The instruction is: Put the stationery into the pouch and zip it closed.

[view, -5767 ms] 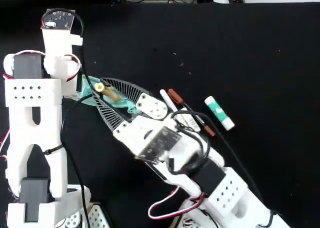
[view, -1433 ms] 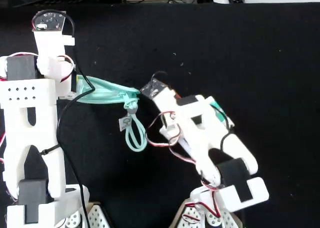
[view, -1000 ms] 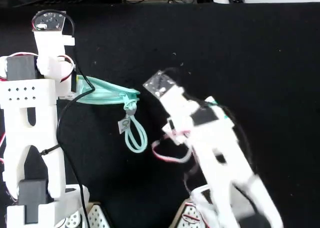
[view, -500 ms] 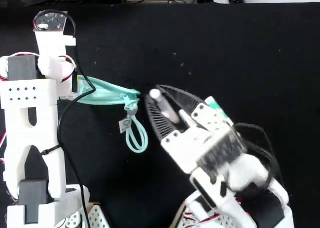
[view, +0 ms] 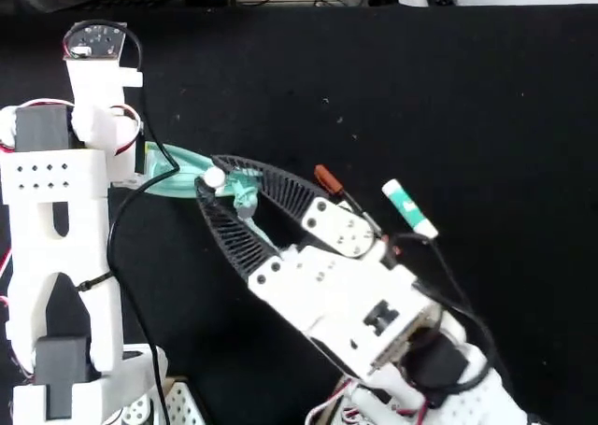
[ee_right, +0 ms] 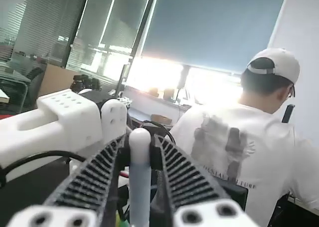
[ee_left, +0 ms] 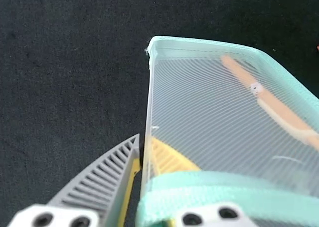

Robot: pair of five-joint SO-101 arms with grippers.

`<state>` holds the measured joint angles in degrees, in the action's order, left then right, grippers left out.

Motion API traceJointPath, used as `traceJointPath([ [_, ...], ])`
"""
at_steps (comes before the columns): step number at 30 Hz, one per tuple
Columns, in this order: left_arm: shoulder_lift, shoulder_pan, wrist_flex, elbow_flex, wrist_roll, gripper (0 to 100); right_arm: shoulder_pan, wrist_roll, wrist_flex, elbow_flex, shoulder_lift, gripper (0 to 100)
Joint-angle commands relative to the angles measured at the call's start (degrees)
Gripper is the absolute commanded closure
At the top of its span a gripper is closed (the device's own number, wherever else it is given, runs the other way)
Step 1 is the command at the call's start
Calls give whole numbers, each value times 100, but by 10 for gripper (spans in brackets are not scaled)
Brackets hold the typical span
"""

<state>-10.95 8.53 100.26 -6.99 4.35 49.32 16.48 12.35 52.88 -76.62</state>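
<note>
From above, your right gripper (view: 206, 178) pinches a white pen (view: 214, 176) at the mouth of the translucent mint-trimmed pouch (view: 168, 182). A white-and-green glue stick (view: 409, 210) lies well apart on the black table (view: 467, 89).

At the left wrist, your left gripper (ee_left: 142, 169) clamps the pouch's edge, with an orange pencil (ee_left: 269, 105) inside.

At the right wrist, the pen stands squeezed between both fingers.

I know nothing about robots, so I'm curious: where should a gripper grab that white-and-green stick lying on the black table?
Probably around the middle of the white-and-green stick, coming straight down from above. It lies flat and slanted on the table, both long sides bare, so a grip turned to match the slant could close across its narrow width. The red-brown pen's visible end lies apart from it.
</note>
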Motion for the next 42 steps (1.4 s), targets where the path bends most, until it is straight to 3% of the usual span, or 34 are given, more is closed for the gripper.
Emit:
traceJointPath([
  [1,53,-31,35,75,18,970,53,-26,-501,40,-22,986],
  [18,53,4,35,75,35,970,-114,-290,-404,198,1701,986],
  [22,53,4,35,75,44,970,-193,-290,308,198,1833,958],
  [27,53,4,35,75,44,970,-167,-325,1679,-602,1851,796],
  [34,53,4,35,75,35,970,-229,-290,2866,-2220,1771,827],
  [38,53,4,35,75,35,970,-870,-290,3912,-3187,1367,872],
  [42,53,4,44,75,35,970,-2629,-325,4932,-3143,1103,955],
])
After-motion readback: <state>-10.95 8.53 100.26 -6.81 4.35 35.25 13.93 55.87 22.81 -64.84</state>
